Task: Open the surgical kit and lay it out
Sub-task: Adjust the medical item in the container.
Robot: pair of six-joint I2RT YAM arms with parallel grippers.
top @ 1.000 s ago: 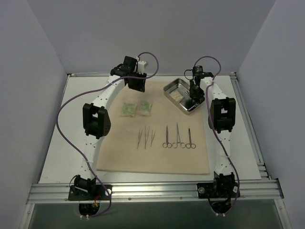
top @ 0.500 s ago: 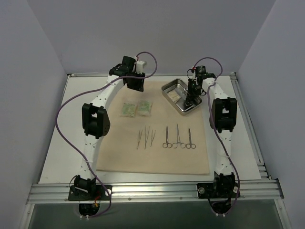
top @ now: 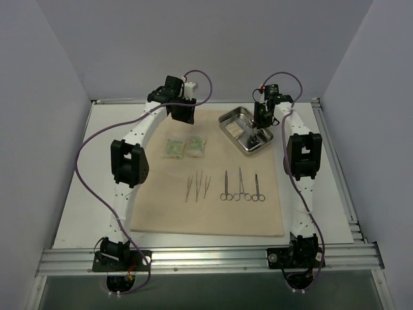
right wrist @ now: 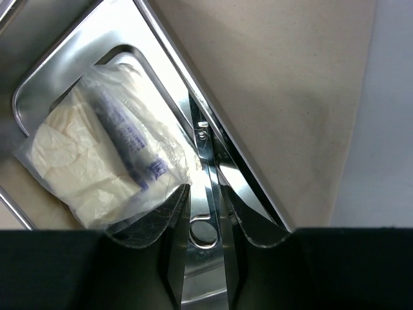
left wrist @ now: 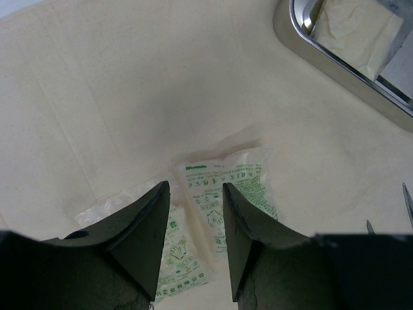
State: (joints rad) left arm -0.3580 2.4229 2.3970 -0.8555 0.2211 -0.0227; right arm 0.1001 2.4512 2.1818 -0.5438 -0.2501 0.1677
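Our right gripper (right wrist: 205,192) straddles forceps (right wrist: 204,139) inside the steel tray (right wrist: 71,58); whether it grips, we cannot tell. Left gripper (left wrist: 195,188), jaws apart and empty, hovers over green packets (left wrist: 235,174) beside the tray.

Glossy steel tray (right wrist: 64,51), matt woven cloth (left wrist: 129,97), plastic packets (left wrist: 239,181).

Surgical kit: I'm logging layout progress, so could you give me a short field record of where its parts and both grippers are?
cloth: beige cloth wrap spread flat
packets: two small green-printed packets side by side on it
tweezers: thin metal tweezers mid-cloth
forceps: three scissor-handled forceps in a row, right of tweezers
tray: rectangular shiny steel tray at cloth's far right corner, holding a clear gauze packet and one scissor-handled instrument
left gripper: jaws open, empty, above packets
right gripper: in tray, jaws astride that instrument; grip unclear
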